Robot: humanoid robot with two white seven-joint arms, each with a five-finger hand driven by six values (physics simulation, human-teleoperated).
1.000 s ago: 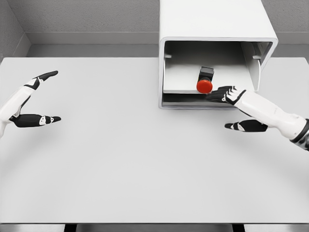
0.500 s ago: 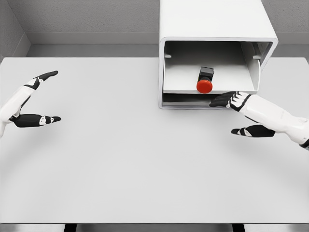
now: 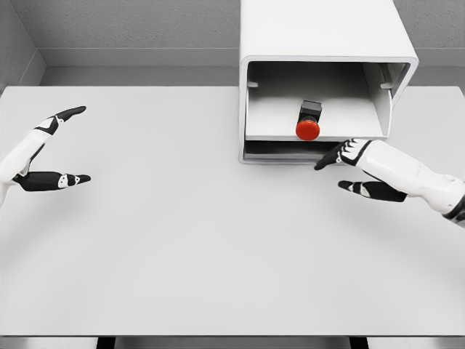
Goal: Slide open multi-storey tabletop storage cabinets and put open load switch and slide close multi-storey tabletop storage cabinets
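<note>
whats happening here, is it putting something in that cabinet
The red-buttoned switch already sits on the pulled-out drawer of the white cabinet at the back of the table. The right hand hovers open just in front of the cabinet's lower edge, holding nothing. The left hand rests open at the far left. The drawer is not yet closed.

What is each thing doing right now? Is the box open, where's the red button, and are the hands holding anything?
Storage cabinet: open at the front.
Drawer: inside the cabinet, holding the switch.
Load switch: lying in the drawer, red button facing out.
Right hand: open, empty, just in front of the cabinet.
Left hand: open, empty, over the table.
</note>
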